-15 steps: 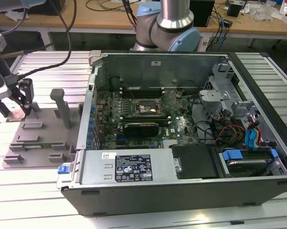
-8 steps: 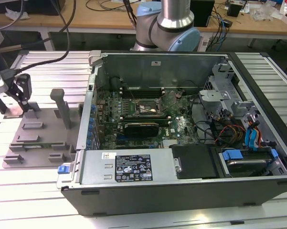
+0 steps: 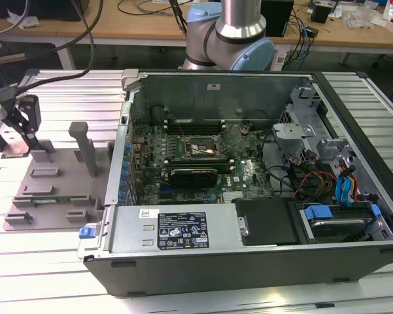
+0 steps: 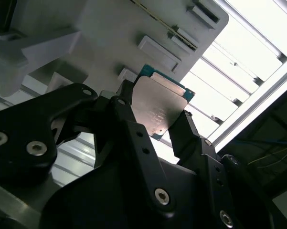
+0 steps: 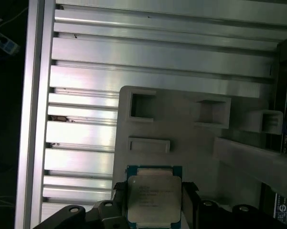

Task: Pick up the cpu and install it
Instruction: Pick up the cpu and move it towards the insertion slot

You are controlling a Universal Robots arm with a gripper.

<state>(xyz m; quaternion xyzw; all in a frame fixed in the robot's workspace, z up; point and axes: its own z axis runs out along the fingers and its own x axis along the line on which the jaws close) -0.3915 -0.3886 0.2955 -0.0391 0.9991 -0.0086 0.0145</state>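
- Right up close in the second wrist view, we have the gripper [image 4: 155, 114] with its black fingers [image 4: 126, 102] pressed against two opposite edges of the cpu [image 4: 160, 102]. It is clamped on the chip.
- The cpu shows us its silver-grey metal top, with a thin green rim peeking out around it.
- Just beneath it is the grey tray [image 5: 196, 143], and the chip sits close to one of the tray's edges. It is lifted clear, not resting on the surface.
- Small raised blocks and square pockets run across the tray beyond the chip.
- In the exterior view we find the gripper over the tray's far corner on the exterior view's left.
- The tray lies on the slatted aluminium table [image 5: 86, 129], near the table's edge on the exterior view's left.
- Just beside the tray, towards the exterior view's right, the computer case [image 3: 248, 242] lies open on its side.
- Inside it we see the motherboard [image 3: 183, 180] and its black socket frame [image 3: 199, 147], well apart from the cpu.
- Behind the case rises the arm [image 3: 239, 19].
- Farthest back is a wooden workbench [image 3: 150, 29] with cables on it.
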